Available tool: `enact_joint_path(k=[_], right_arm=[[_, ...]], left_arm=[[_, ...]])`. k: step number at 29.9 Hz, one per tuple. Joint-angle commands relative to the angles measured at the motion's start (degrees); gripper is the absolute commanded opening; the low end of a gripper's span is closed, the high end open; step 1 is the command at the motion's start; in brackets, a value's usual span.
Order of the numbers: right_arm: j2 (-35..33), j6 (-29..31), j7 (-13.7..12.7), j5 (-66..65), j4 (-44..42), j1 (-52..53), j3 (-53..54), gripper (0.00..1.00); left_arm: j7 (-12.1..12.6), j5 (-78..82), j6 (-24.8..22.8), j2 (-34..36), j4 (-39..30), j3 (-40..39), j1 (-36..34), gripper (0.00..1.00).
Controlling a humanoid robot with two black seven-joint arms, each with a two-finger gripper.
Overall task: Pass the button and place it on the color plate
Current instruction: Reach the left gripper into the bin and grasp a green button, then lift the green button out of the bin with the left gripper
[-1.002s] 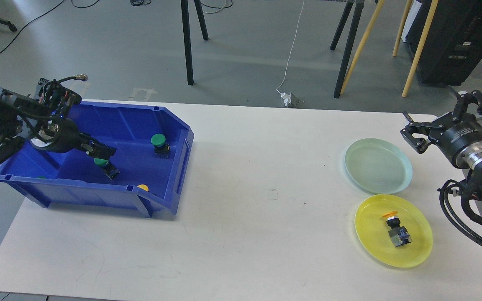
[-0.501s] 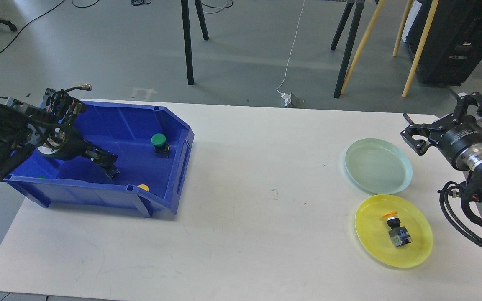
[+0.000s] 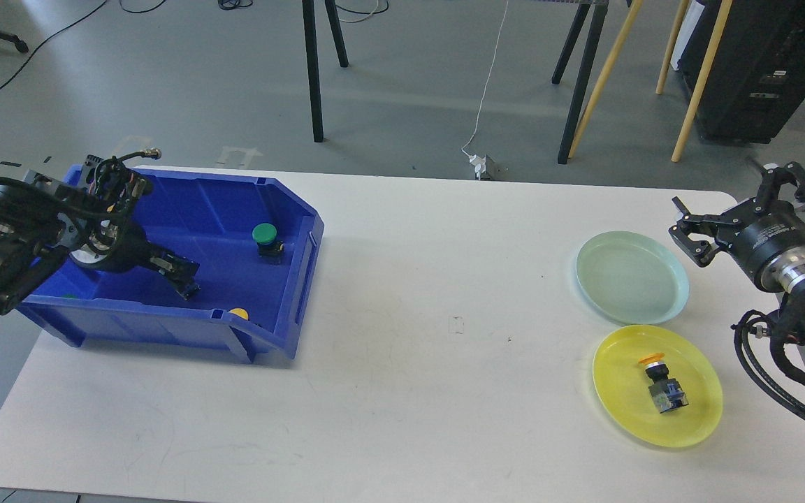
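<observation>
My left gripper [image 3: 180,274] is down inside the blue bin [image 3: 165,327], over a button whose black base [image 3: 190,289] shows just under the fingers; its cap is hidden. A green-capped button [image 3: 263,237] stands further right in the bin. A yellow cap [image 3: 238,313] peeks out by the bin's front wall. My right gripper [image 3: 718,187] is open and empty, above the table's right edge beside the pale green plate [image 3: 632,279]. The yellow plate [image 3: 619,381] holds an orange-capped button [image 3: 662,388].
The bin stands at the table's left end with its open mouth facing right. The two plates sit close together at the right end. Chair and stand legs are on the floor behind the table.
My left gripper has lowered into the bin onto the green-capped button it hovered over, now covering its cap. My right gripper shifted slightly down and right.
</observation>
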Motion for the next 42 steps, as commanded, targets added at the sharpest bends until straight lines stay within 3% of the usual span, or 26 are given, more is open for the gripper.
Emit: enact_joint_path(k=[1, 9, 17, 18, 23, 28, 32, 37, 42], right_arm=[[0.0, 0.0, 0.0, 0.0, 0.0, 0.0, 0.1, 1.00], [0.0, 0.0, 0.0, 0.0, -0.1, -0.1, 0.0, 1.00], [0.0, 0.0, 0.1, 0.0, 0.0, -1.0, 0.1, 1.00], [0.0, 0.0, 0.1, 0.0, 0.0, -1.0, 0.1, 1.00], [-0.1, 0.0, 0.1, 0.0, 0.0, -1.3, 0.2, 1.00], [-0.5, 0.0, 0.1, -2.9, -0.1, -0.4, 0.5, 1.00], [-0.6, 0.0, 0.0, -9.1, -0.1, 0.9, 0.6, 1.00], [-0.7, 0.2, 0.0, -19.8, 0.1, 1.8, 0.3, 1.00], [-0.7, 7.1, 0.0, -28.3, 1.1, 1.7, -3.9, 1.00]], left_arm=[[0.0, 0.2, 0.0, 0.1, 0.0, 0.1, 0.8, 0.67], [0.0, -0.2, 0.0, 0.2, 0.1, 0.1, 1.4, 0.61], [0.0, -0.1, 0.0, 0.4, 0.0, 0.0, 1.2, 0.11], [0.0, -0.1, 0.0, 0.3, 0.0, 0.0, 1.2, 0.09], [0.0, 0.0, 0.0, 0.7, -2.5, -0.4, 0.0, 0.09], [0.0, -4.1, 0.0, 10.9, -18.5, -2.6, -9.7, 0.09], [0.0, -14.0, 0.0, 14.2, -24.4, -7.9, -12.7, 0.10], [0.0, -29.6, 0.0, 11.2, -29.2, -18.8, -11.2, 0.10], [0.0, -39.8, 0.0, -2.0, -26.5, -25.9, -7.4, 0.11]])
